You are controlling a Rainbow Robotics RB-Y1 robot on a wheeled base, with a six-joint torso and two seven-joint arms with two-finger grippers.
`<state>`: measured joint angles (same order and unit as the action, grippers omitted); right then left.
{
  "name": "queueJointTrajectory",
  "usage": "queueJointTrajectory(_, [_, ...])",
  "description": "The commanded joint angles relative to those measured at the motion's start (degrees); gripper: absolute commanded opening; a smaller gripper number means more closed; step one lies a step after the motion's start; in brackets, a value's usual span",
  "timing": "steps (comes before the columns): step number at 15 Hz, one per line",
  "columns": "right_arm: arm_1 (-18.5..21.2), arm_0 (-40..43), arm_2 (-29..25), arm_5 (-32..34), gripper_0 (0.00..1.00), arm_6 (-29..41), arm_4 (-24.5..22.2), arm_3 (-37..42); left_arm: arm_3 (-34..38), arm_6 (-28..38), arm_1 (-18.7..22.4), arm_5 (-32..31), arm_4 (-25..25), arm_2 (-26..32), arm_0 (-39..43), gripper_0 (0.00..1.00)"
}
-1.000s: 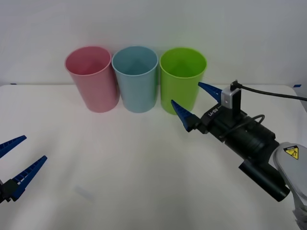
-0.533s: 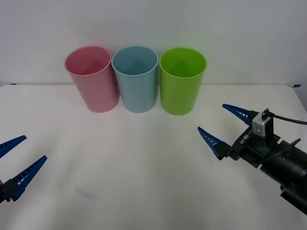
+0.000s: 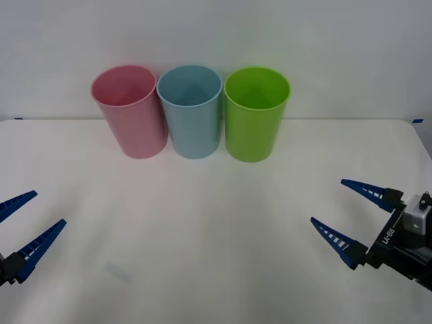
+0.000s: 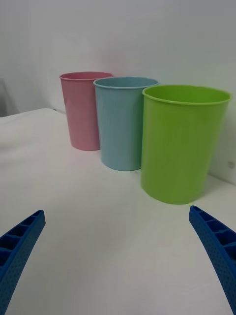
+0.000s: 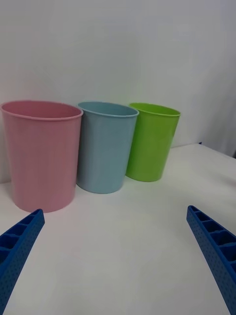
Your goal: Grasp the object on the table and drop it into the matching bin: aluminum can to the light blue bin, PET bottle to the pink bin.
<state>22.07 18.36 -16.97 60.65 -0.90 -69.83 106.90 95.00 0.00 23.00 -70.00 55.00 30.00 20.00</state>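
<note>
Two grippers hover well above the table [image 3: 202,223], left gripper [image 3: 27,226] and right gripper [image 3: 359,217] both spread wide, empty. No can lies on it. Such a can would be light, slick, dentable; grip mid-body for the light blue bin [image 3: 192,111].

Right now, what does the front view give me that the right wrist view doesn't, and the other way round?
Front view: the left gripper, jaws open, at the left near edge of the table, plus a look down into the bins' mouths. Right wrist view: a low, side-on look at the bin walls down to their bases, with the lime green bin nearest. Both: the pink bin, the light blue bin and the lime green bin standing in a row, and the right gripper, jaws open, holding nothing.
</note>
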Motion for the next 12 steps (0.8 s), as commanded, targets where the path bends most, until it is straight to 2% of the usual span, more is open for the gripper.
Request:
queueJointTrajectory(1, [0.0,2.6,-2.2,1.9,1.0,-0.2,1.6,0.0,0.0,0.0,0.0,0.0,0.0,0.0,0.0,1.0])
queueJointTrajectory(12, [0.1,5.1,-3.2,2.9,1.0,-0.4,2.2,0.0,0.0,0.0,0.0,0.0,0.0,0.0,0.0,1.0])
